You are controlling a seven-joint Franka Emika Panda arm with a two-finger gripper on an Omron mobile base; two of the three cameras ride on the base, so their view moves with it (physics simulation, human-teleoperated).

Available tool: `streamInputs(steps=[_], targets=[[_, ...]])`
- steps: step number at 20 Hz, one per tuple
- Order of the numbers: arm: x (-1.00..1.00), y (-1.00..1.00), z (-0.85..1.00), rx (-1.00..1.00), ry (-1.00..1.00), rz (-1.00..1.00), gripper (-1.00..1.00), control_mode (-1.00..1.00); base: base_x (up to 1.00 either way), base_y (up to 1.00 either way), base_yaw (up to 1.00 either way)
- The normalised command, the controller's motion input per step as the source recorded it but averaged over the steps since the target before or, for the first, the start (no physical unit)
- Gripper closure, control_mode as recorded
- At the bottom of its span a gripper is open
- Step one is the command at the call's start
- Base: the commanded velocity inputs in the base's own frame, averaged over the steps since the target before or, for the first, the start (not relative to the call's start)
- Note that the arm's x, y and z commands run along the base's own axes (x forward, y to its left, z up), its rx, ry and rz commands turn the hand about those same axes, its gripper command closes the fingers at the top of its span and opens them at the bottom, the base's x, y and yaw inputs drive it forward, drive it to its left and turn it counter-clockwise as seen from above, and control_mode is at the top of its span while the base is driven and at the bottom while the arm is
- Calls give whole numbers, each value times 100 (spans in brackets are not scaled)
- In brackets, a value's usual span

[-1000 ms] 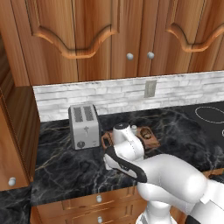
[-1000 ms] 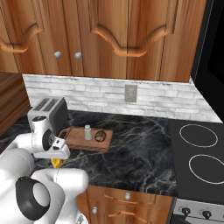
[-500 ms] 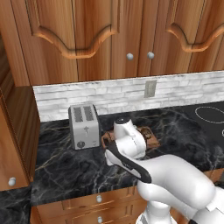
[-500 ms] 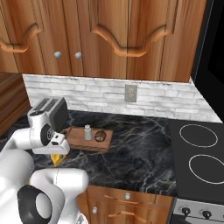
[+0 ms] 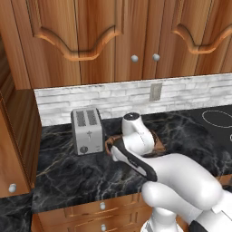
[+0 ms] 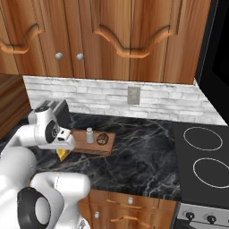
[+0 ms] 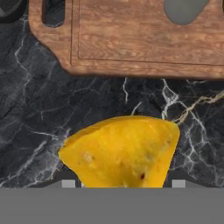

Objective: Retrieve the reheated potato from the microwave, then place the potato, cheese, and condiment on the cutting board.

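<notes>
Plainly, cheese (image 7: 122,151) bears no label.

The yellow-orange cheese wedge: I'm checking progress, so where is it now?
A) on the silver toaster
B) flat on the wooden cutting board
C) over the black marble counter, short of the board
C: in the hand view the yellow-orange cheese wedge has black marble counter behind it, short of the reddish-brown wooden cutting board.
</notes>
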Motion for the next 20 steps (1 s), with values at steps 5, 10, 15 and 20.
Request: streamInputs(steps=[5, 10, 15, 20], targets=[[62, 0, 7, 0, -1, 0, 100, -100, 0, 0, 0], [54, 1, 10, 0, 0, 0, 100, -100, 0, 0, 0], [39, 17, 4, 0, 0, 0, 100, -100, 0, 0, 0], [20, 16, -8, 0, 0, 0, 100, -100, 0, 0, 0]])
